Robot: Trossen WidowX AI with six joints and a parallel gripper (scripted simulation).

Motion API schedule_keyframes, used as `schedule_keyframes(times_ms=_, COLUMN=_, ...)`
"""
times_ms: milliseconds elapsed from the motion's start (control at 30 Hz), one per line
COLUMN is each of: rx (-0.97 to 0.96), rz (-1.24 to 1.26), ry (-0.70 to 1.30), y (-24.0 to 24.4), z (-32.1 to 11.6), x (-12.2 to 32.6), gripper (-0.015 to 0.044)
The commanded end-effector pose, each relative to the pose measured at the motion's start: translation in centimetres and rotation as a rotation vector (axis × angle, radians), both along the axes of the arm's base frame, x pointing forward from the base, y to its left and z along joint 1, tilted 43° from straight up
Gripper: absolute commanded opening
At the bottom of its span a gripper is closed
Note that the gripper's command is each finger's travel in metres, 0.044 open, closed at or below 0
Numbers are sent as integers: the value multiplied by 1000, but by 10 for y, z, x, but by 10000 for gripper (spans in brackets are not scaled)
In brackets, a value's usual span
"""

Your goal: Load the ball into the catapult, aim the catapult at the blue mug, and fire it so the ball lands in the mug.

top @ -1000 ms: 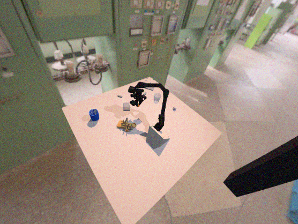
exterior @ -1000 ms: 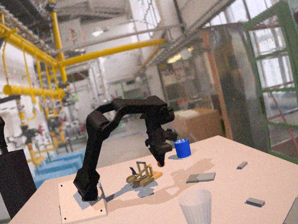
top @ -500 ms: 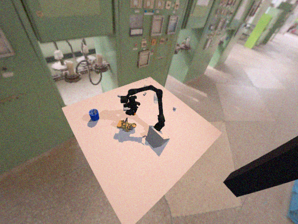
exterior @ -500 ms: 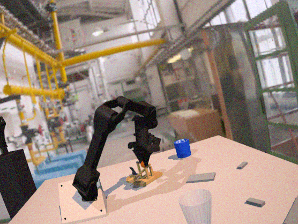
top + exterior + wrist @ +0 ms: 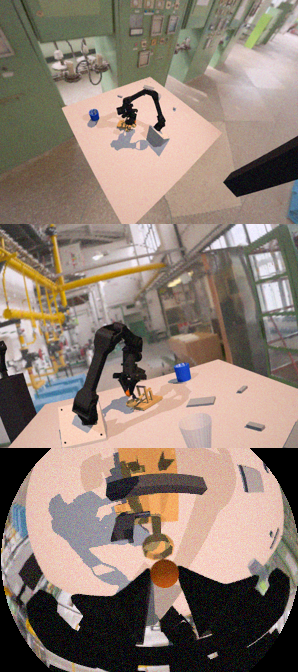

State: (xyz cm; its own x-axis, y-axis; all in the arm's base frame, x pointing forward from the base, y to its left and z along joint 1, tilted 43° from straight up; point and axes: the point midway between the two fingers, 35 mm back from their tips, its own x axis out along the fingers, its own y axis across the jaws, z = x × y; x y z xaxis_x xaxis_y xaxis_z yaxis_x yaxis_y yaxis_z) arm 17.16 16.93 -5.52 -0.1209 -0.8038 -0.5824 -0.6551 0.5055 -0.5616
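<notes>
My gripper (image 5: 128, 393) (image 5: 163, 570) is shut on the orange ball (image 5: 127, 393) (image 5: 164, 579), with the fingers pointing down. The ball is above the catapult's round cup (image 5: 131, 403) (image 5: 158, 547). In the wrist view it appears just below the cup, and a gap shows between them in the exterior view. The wooden catapult (image 5: 121, 124) (image 5: 150, 403) (image 5: 170, 508) stands upright on the table, its cup end toward the arm's base. The blue mug (image 5: 94, 115) (image 5: 183, 373) stands upright, beyond the catapult's other end. The arm partly hides the catapult in the top view.
A clear ribbed cup (image 5: 195, 430) stands at the front in the exterior view. A flat grey slab (image 5: 201, 401) (image 5: 253, 480) lies near the catapult. Small grey blocks (image 5: 242, 389) lie farther right, another grey block (image 5: 255, 426) nearer the front. The arm's base sits on a pale plate (image 5: 80, 438).
</notes>
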Motion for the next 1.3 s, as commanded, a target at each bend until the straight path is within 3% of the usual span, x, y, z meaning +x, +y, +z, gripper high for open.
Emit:
schedule_keyframes(times_ms=0, rx=-8, rz=3, ry=18, y=-2, z=-3, x=-4, gripper=0)
schedule_keyframes(times_ms=833, rx=-6, rz=-2, ry=14, y=-17, z=-19, x=-2, gripper=0)
schedule_keyframes(times_ms=1167, rx=-3, rz=-1, ry=13, y=-15, z=-17, x=-2, gripper=262)
schedule_keyframes(times_ms=1267, rx=47, rz=20, ry=-3, y=16, z=14, x=-5, gripper=341)
